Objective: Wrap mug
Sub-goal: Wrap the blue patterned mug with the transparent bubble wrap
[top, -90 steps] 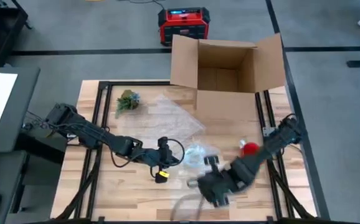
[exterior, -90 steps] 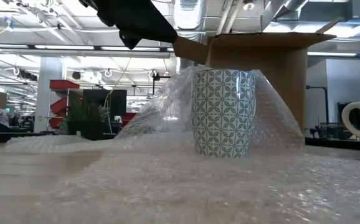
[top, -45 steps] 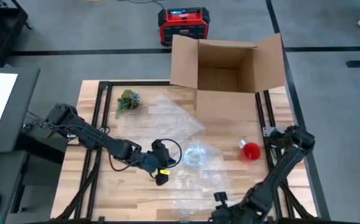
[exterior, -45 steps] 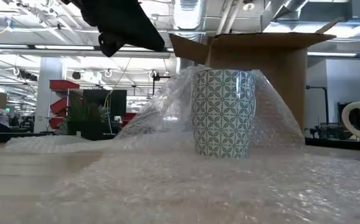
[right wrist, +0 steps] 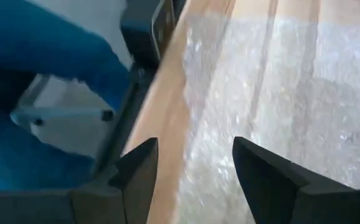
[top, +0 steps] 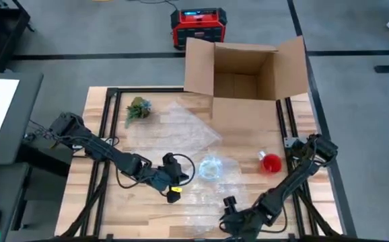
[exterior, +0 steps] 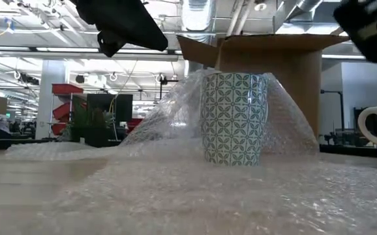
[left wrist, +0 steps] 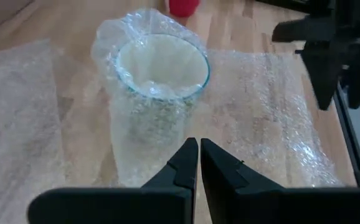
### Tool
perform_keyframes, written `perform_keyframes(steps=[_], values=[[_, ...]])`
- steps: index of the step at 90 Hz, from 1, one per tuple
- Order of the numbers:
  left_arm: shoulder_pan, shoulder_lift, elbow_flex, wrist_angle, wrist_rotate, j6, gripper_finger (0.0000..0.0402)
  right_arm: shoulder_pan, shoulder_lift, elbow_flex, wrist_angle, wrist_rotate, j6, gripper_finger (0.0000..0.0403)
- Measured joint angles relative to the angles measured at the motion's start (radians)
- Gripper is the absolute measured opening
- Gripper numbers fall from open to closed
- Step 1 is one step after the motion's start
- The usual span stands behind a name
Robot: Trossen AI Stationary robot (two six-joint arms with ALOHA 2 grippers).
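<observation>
A teal-patterned mug point(exterior: 233, 117) stands upright on a sheet of bubble wrap point(top: 208, 195), and part of the sheet is drawn up around the mug's far side point(left wrist: 136, 37). My left gripper point(left wrist: 198, 163) hangs shut above the table, just left of the mug point(top: 210, 168), and holds nothing. Over the sheet's near edge, close to the table's near edge, my right gripper point(right wrist: 195, 165) is open and raised point(exterior: 370, 26), with nothing between its fingers.
A red mug point(top: 270, 163) stands right of the wrapped mug. An open cardboard box point(top: 245, 74) sits at the far edge, and a small green plant point(top: 137, 109) at the far left. A second bubble wrap sheet point(top: 181, 128) lies behind the mug.
My right gripper has moved from beside the mug toward the table's near edge, then back a little, and now shows at the low view's top right. My left gripper has drifted slightly toward the near left. The mug and the wrap around it have stayed put.
</observation>
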Motion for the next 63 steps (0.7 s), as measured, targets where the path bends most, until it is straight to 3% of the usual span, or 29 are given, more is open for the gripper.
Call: perform_keyframes(steps=[26,40,63], values=[[0.0,0.0,0.0,0.001,-0.001,0.003,0.0,-0.015,0.044,-0.008,0.035,-0.082,-0.155,0.0196],[0.0,0.0,0.0,0.0,-0.001,0.01,0.0,-0.011,0.114,-0.006,0.078,-0.05,-0.154,0.0191],[0.0,0.0,0.0,-0.003,-0.002,0.01,0.0,-0.017,0.126,-0.004,0.045,-0.029,-0.077,0.0123]])
